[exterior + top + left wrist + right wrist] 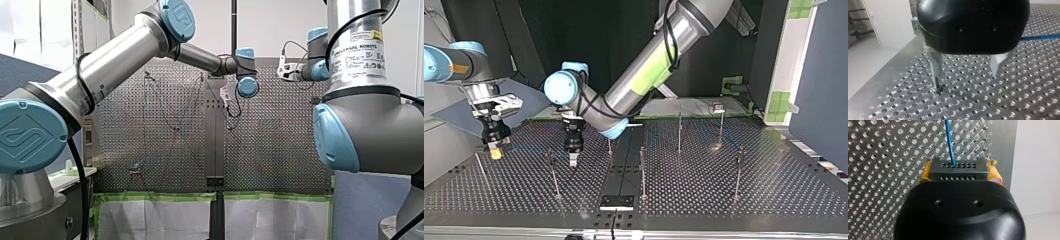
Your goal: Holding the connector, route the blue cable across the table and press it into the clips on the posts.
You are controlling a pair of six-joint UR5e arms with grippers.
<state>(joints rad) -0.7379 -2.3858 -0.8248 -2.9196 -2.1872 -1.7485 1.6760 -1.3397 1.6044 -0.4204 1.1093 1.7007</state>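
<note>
Your right gripper (959, 173) clamped on the connector (973, 170), blue cable (949, 140) leading ahead of its jaws, your left gripper (965, 75) with jaws apart, seemingly a post base (936, 88) just beside one finger (935, 65).

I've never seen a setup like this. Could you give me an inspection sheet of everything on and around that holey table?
Surface: perforated metal table, no spills seen.
Job's things: dark connector with the blue cable leaving it; thin upright posts; their clips are too small to judge.
Clutter: nothing seen.
Grippers: right gripper shut on the connector, between yellow pads; left gripper open and empty, low over the table.
Cables: black cable runs along the left arm.
Surroundings: green-taped panel, dark backdrop.
</note>
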